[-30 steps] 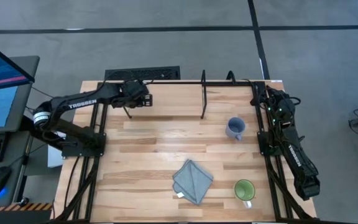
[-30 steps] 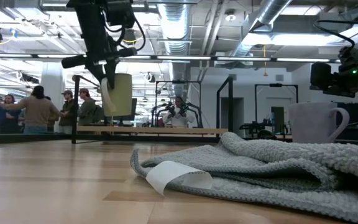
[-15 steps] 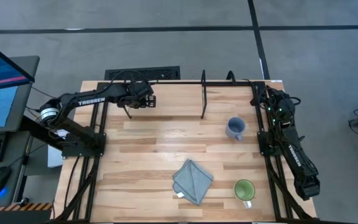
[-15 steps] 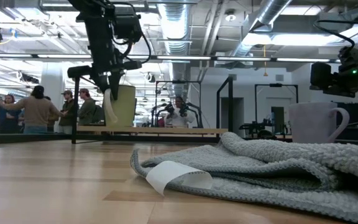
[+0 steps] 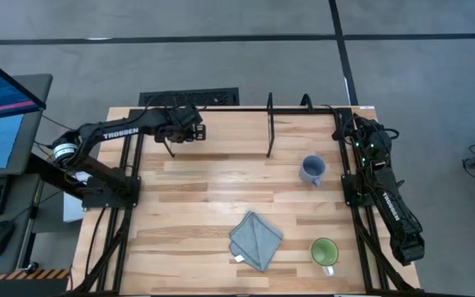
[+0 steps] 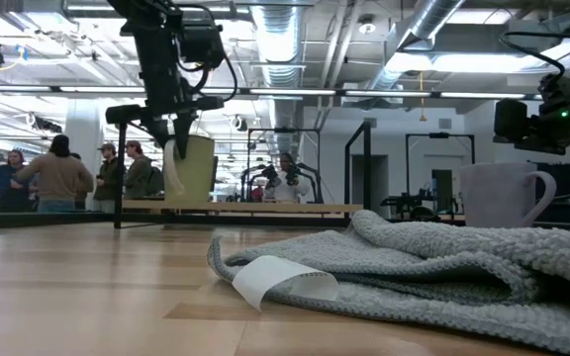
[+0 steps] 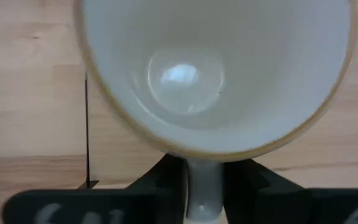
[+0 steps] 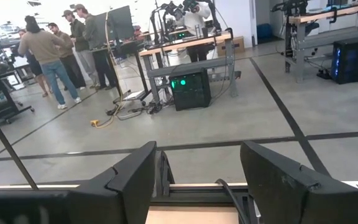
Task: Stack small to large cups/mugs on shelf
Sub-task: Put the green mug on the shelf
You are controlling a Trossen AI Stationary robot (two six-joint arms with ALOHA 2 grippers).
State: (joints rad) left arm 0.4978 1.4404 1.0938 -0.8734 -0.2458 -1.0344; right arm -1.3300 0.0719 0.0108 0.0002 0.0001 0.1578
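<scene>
My left gripper (image 6: 176,148) is shut on a yellow-green mug (image 7: 216,62) over the shelf (image 6: 236,208), a low wooden board in a thin black frame (image 5: 270,108) along the table's far edge. The mug's bottom is at the board's level; whether it rests there I cannot tell. A blue-grey mug (image 5: 312,169) stands on the table at the right. A mug with a green inside (image 5: 325,252) stands near the front right. My right gripper (image 8: 197,180) is open with nothing in it, parked at the table's right edge (image 5: 357,132). My left gripper pinches the yellow-green mug's handle (image 7: 202,186) between its two fingers (image 7: 160,186), one on each side. The fingers come from above, slanting down toward the far edge. The mug stays upright with its mouth up, beyond the fingertips, over the shelf board.
A folded grey cloth (image 5: 256,239) with a white tag lies at the front middle. A black upright post (image 5: 270,132) of the shelf frame stands right of the left gripper. People stand in the room beyond the table (image 6: 57,173).
My left gripper has gone down and a little toward the table's right edge with the yellow-green mug, bringing the mug's bottom down to the level of the shelf board. The mug has stayed upright. For the last half second it has kept still.
</scene>
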